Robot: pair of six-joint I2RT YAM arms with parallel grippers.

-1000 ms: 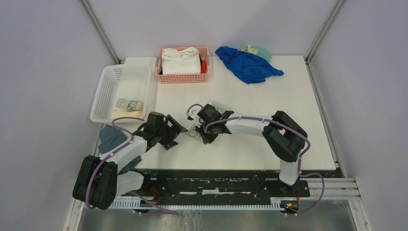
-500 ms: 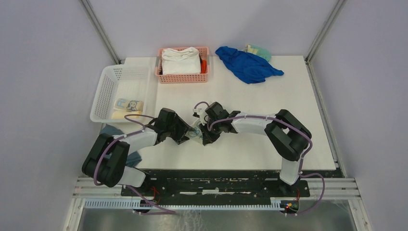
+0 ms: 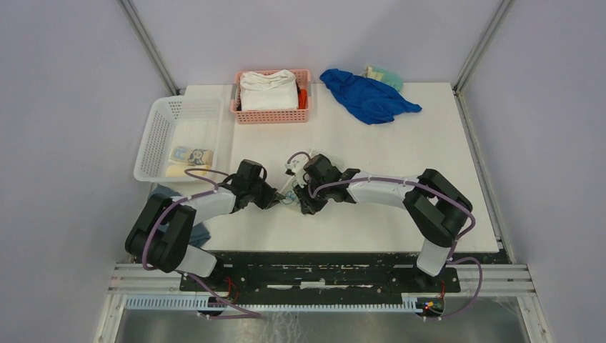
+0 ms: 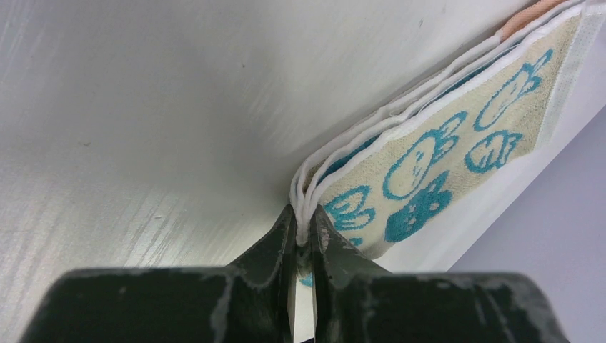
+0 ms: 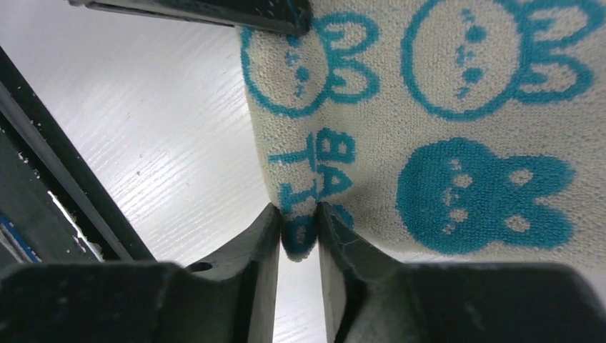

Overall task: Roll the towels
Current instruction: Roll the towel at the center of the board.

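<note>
A pale towel with blue cartoon rabbit faces (image 3: 289,194) lies folded at the middle of the table, between my two grippers. My left gripper (image 4: 304,232) is shut on the white layered edge of this towel (image 4: 429,150). My right gripper (image 5: 299,225) pinches a small fold at the edge of the same towel (image 5: 464,107). In the top view the left gripper (image 3: 277,196) and the right gripper (image 3: 299,194) meet almost tip to tip over it. Two rolled towels, one printed (image 3: 191,154) and one yellow (image 3: 179,170), lie in the white basket (image 3: 159,132).
A pink basket (image 3: 271,116) at the back holds a thick white folded cloth (image 3: 268,89). A blue cloth (image 3: 368,96) and a pale green item (image 3: 384,73) lie at the back right. A dark grey-blue cloth (image 3: 163,194) hangs at the table's left front edge.
My left gripper has moved right to the rabbit towel and shut on its edge. My right gripper has stayed at the towel, shifting only slightly.
</note>
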